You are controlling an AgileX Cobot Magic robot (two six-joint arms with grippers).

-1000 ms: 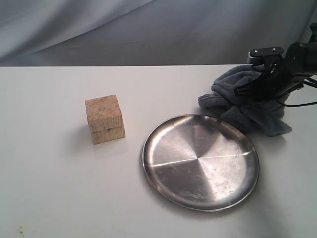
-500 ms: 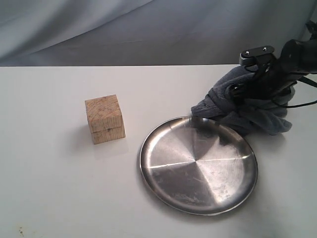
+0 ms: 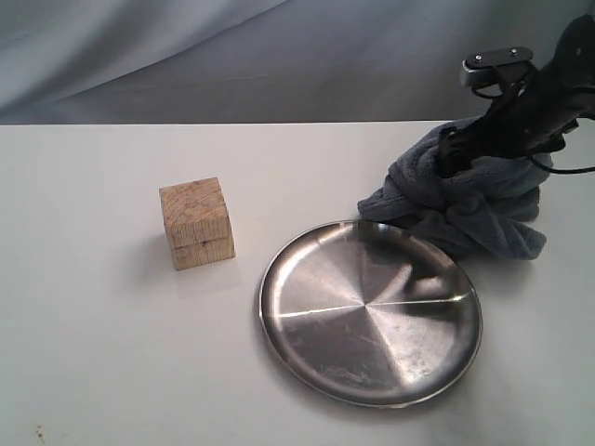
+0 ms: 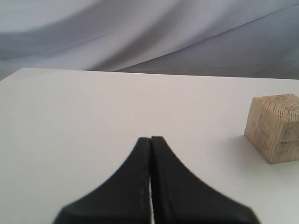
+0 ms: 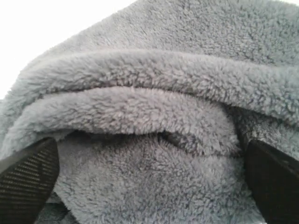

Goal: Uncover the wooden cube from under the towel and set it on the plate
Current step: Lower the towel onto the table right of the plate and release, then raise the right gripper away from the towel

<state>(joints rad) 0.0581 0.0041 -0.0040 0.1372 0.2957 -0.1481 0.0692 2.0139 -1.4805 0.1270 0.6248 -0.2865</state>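
Across the table (image 3: 93,372): spreading white, smooth and matte from edge to edge, catching a soft shadow beside each object.
Backdrop (image 3: 232,56): hanging behind the far edge as pale blue-grey cloth, draping in broad, loose folds.
Wooden cube (image 3: 196,223): sitting uncovered and upright on the bare surface, left of the plate and apart from it, well apart from the towel; also showing at the border of the left wrist view, grain and dark groove facing the camera.
Plate (image 3: 372,325): lying flat right of centre, its bare steel face reflecting light in radiating streaks.
Towel (image 3: 465,200): piling up in a bunched grey heap just behind the plate's far right rim, the lowest fold appearing to touch that rim.
Right gripper (image 5: 149,184): sitting at the top of the heap, jaws standing wide apart, plush folds filling the gap between them.
Left gripper (image 4: 151,144): hovering over bare table, jaws pressed together tip to tip, well away from the cube.
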